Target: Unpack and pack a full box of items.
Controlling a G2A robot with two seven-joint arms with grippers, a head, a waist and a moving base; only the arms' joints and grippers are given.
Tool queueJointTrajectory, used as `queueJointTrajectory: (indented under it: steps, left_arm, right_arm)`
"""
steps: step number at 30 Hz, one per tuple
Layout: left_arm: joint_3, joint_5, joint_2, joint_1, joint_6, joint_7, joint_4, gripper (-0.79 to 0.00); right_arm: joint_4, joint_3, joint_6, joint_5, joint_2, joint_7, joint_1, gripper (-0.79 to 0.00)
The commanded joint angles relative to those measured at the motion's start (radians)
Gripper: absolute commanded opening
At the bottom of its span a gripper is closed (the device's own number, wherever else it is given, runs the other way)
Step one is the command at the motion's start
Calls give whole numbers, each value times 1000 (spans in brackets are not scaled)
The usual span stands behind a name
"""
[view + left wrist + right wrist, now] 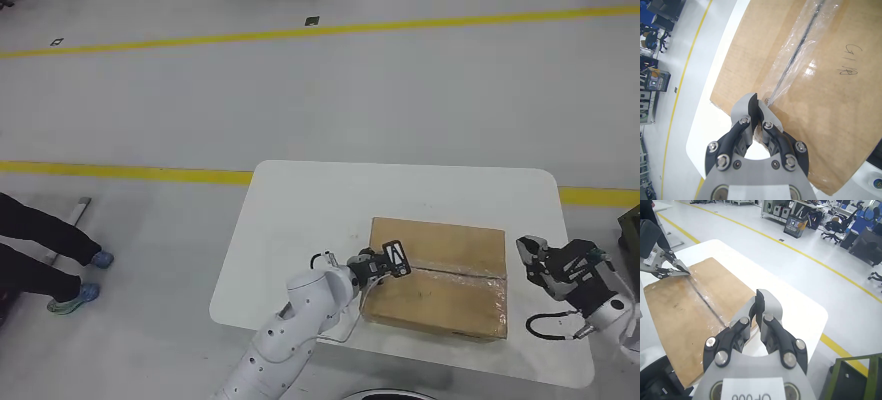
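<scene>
A closed brown cardboard box (440, 280) lies on the near right part of the white table (300, 220). Clear tape (797, 49) runs along its middle seam (704, 298). My left gripper (392, 258) is shut, its tips (756, 98) resting at the tape's end on the box's left edge; I cannot tell if any tape is pinched. From the right wrist view the left gripper (688, 273) touches that same spot. My right gripper (535, 262) is shut with nothing in it (759, 294), hanging just off the box's (677, 306) right end.
A green metal frame holding a dark bin (853, 376) stands on the floor past the table's right side (632, 232). The box's near edge lies close to the table's rounded front edge (694, 151). Yellow floor lines (120, 172) run behind the table.
</scene>
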Motion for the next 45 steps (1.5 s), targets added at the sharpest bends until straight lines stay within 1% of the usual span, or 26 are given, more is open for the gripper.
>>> queueJointTrajectory:
  steps: [1, 4, 9, 13, 18, 26, 27, 28, 29, 30, 35, 45]
  left_arm:
    - [-2, 1, 0, 1, -1, 2, 2, -785]
    - [-5, 2, 1, 1, -4, 3, 2, -785]
    - [-8, 3, 1, 2, -7, 4, 2, -785]
    - [-10, 3, 1, 2, -9, 4, 2, -785]
    - [-12, 4, 0, 1, -12, 6, 4, -785]
    - [-14, 3, -1, -4, -15, 8, 10, -785]
    - [-14, 2, -1, -4, -15, 7, 10, -736]
    - [-14, 1, -2, -5, -15, 6, 10, -332]
    - [-15, 1, -2, -6, -16, 6, 10, -151]
    - [-16, 0, -2, -6, -16, 4, 8, 0]
    - [-35, -18, 1, 1, -25, -12, -26, 0]
    - [-118, -49, 23, 74, -43, -40, -179, 0]
  right_arm:
    - [-9, -12, -14, -4, 0, 2, -3, -785]
    - [-9, -50, -22, -5, 0, 11, -5, -785]
    - [41, -123, -57, -4, 1, 53, 44, -785]
    - [100, -166, -48, 3, 1, 93, 87, -785]
    - [139, -194, -56, 0, 4, 142, 119, -785]
    - [190, -217, -52, -11, 9, 166, 149, -785]
    - [191, -219, -51, -13, 10, 168, 151, -785]
    - [191, -219, -50, -13, 10, 169, 153, -785]
    - [190, -219, -49, -12, 11, 170, 154, -785]
    - [185, -217, -50, -10, 12, 170, 153, -785]
    - [142, -199, -62, 4, 17, 170, 134, -785]
    - [58, -116, -91, 40, 30, 172, 84, -785]
